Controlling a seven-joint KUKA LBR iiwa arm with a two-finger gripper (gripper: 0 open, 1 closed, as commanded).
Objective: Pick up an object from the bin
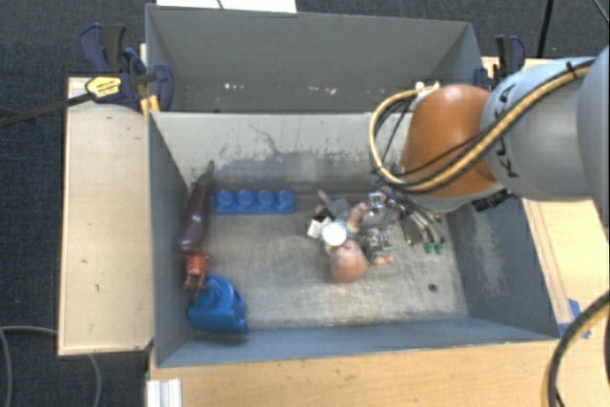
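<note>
Right of the middle of the grey metal bin (305,62), a pinkish-brown rounded ball (348,263) lies on the floor, and everything else is placed from it. Just beyond the ball, toward the back wall, sits a small heap of metal and pale bits, hard to separate from one another. A small white round disc-like piece (335,233) at the heap's left edge is the clearest part.

The gripper (381,226) is down in this heap, just beyond and to the right of the ball. It blends with the clutter, so whether it is released or clenched, or grasping anything, cannot be told. The rounded orange cover (448,138) and looped cables on the wrist hide the bin's floor and wall behind the heap, and the grey arm (558,138) is cut off at the right.

A tiny green piece (435,248) lies to the ball's right. Well to the ball's left and further back lies a blue plastic block with four round studs (254,201). Further left, against the side wall, are a dark purple elongated thing (197,213), a small orange-red thing of unclear shape (195,270) and a chunky blue plastic lump (218,308).
</note>
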